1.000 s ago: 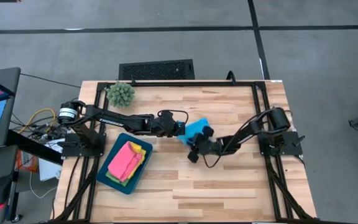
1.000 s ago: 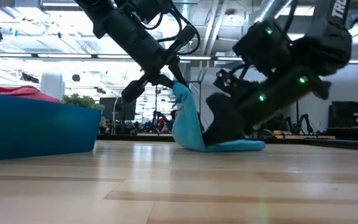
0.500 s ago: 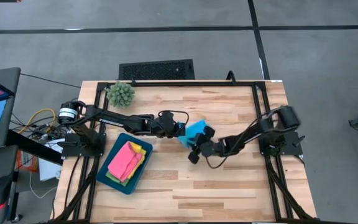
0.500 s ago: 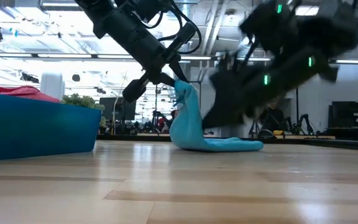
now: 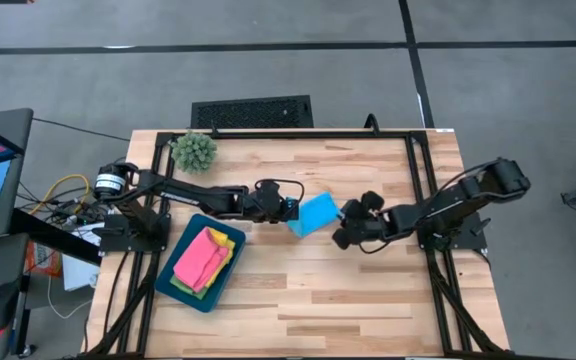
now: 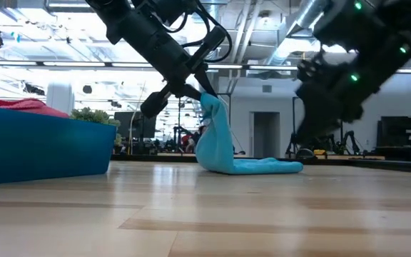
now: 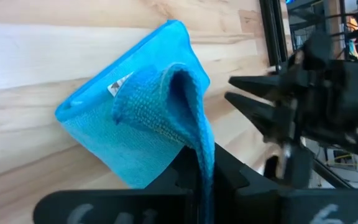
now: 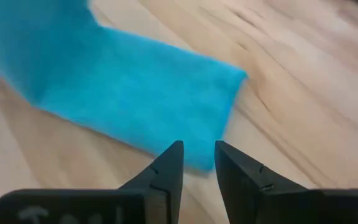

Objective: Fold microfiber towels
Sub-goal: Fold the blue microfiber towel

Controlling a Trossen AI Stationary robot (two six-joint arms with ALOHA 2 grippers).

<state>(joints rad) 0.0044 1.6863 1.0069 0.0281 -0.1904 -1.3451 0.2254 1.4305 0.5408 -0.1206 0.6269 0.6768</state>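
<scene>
The light blue towel (image 5: 317, 214) lies folded at mid-table, and its left end rises to my left gripper (image 5: 289, 208), which is shut on it. The low view shows the towel (image 6: 216, 143) climbing from the table to that gripper (image 6: 193, 91). My right gripper (image 5: 340, 234) hovers just right of the towel, clear of it, its fingers slightly apart and empty (image 8: 198, 155). The pink towel (image 5: 203, 255), the yellow one (image 5: 224, 239) and the green one (image 5: 182, 284) lie stacked in the teal tray (image 5: 171, 262). My left gripper pinches a raised fold at the towel's left end (image 7: 190, 134) between its two fingers. The fingers slant down from the table's left. The held end (image 6: 207, 103) is lifted and the cloth drapes down from it. The towel's right part (image 6: 270, 166) lies flat on the table.
The teal tray stands at the near left. A spiky green plant ball (image 5: 195, 150) sits at the far left corner. Bare wood (image 5: 308, 300) stretches along the near side of the table.
My right gripper has come off the towel, rising and drawing back toward the table's right edge. The towel's right part stays flat on the table, and its left end stays raised in my still left gripper.
</scene>
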